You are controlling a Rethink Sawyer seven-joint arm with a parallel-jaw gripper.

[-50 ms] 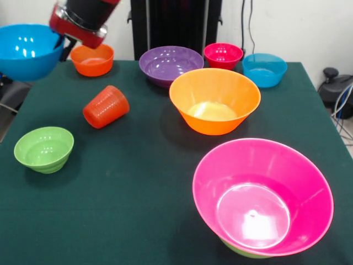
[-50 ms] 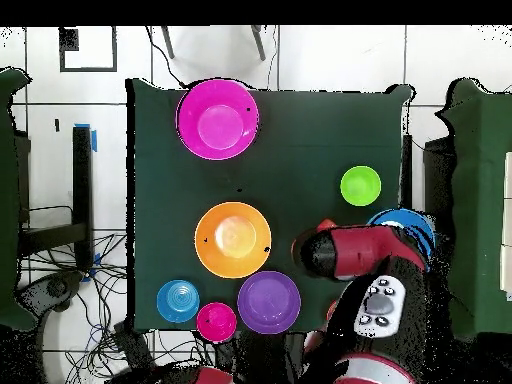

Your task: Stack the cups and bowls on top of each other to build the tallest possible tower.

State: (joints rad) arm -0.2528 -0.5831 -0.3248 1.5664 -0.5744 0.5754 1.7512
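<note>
My gripper point(image 1: 64, 46) hangs over the table's back left corner, shut on the rim of a medium blue bowl point(image 1: 25, 49) that it holds off the cloth. In the overhead view the arm point(image 2: 350, 255) covers most of that blue bowl point(image 2: 408, 222). The orange-red cup point(image 1: 106, 106) lies on its side just below the gripper. At the front right stands the tower: the big pink bowl point(image 1: 262, 196) resting on a green bowl point(image 1: 242, 252), of which only an edge shows. The large orange bowl point(image 1: 214, 100) sits mid-table.
A small green bowl point(image 1: 43, 148) stands at the left, a small orange bowl point(image 1: 92, 59) beside the gripper. Along the back edge are a purple bowl point(image 1: 170, 64), a magenta-red bowl point(image 1: 223, 55) and a small blue bowl point(image 1: 264, 69). Dark green cloth point(image 1: 132, 210) covers the table.
</note>
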